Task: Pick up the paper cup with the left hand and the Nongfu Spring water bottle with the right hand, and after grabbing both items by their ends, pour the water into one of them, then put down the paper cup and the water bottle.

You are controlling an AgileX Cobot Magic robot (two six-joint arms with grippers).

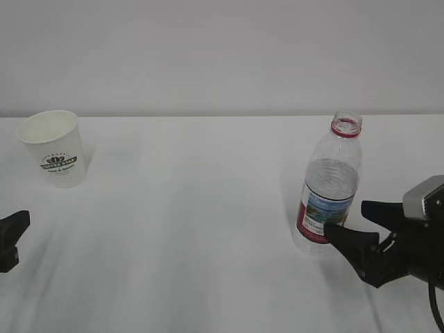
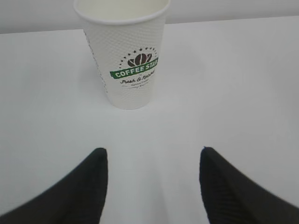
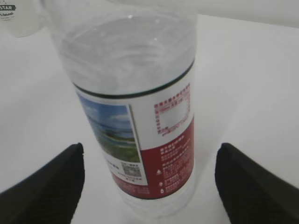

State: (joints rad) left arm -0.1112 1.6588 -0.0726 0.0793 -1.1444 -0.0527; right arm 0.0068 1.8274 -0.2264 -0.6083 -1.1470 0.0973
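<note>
The white paper cup [image 1: 55, 148] with a green logo stands upright at the far left of the table; it also fills the top of the left wrist view as the paper cup [image 2: 126, 51]. My left gripper [image 2: 153, 156] is open, a short way in front of the cup and apart from it; only one black fingertip [image 1: 15, 225] shows at the left edge of the exterior view. The Nongfu Spring water bottle [image 1: 330, 186] stands uncapped at the right, with water in it. My right gripper [image 1: 345, 218] is open beside the bottle's base, the bottle [image 3: 140, 107] just ahead of its tips.
A white table [image 1: 194, 229] runs back to a pale wall. The stretch between cup and bottle is bare cloth. The cup's edge [image 3: 14, 16] shows at the top left of the right wrist view.
</note>
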